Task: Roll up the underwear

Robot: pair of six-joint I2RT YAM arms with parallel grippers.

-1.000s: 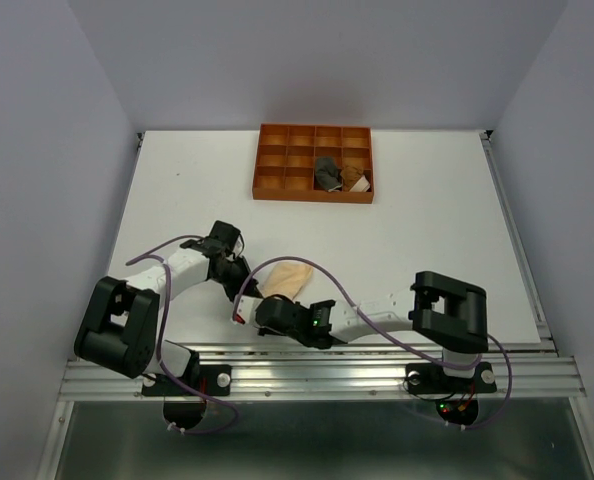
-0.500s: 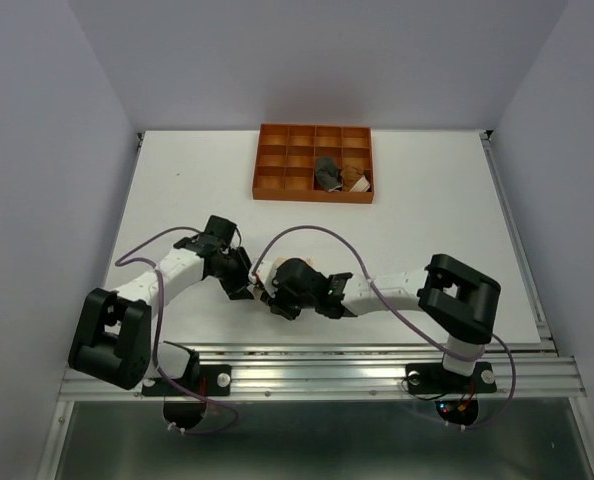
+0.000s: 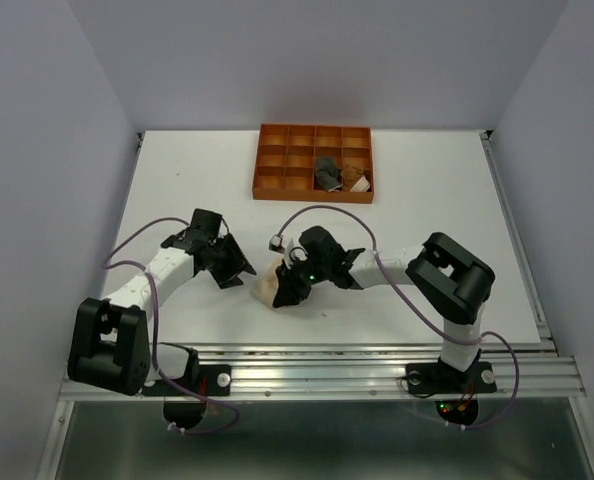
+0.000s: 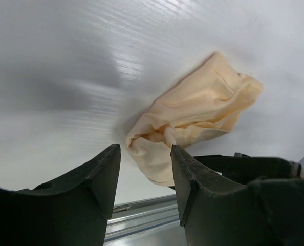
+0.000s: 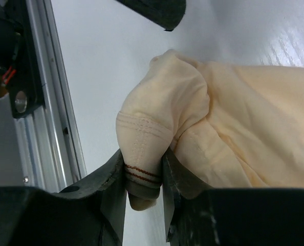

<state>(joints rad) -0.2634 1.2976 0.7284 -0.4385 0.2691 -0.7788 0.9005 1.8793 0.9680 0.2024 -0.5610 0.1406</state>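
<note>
Peach underwear (image 5: 234,128), bunched and creased, stitched hem pinched in right gripper (image 5: 144,170).

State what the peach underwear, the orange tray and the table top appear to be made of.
Peach underwear: soft knit fabric, probably cotton, matte; it creases and shows stitched seams.
Orange tray: rigid, likely plastic, matte; thin straight grid walls.
Table top: hard white sheet with fine lines and a soft sheen; material unclear.

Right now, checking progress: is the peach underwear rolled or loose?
Loose: peach underwear lies crumpled, one hem pinched in the right hand.
</note>
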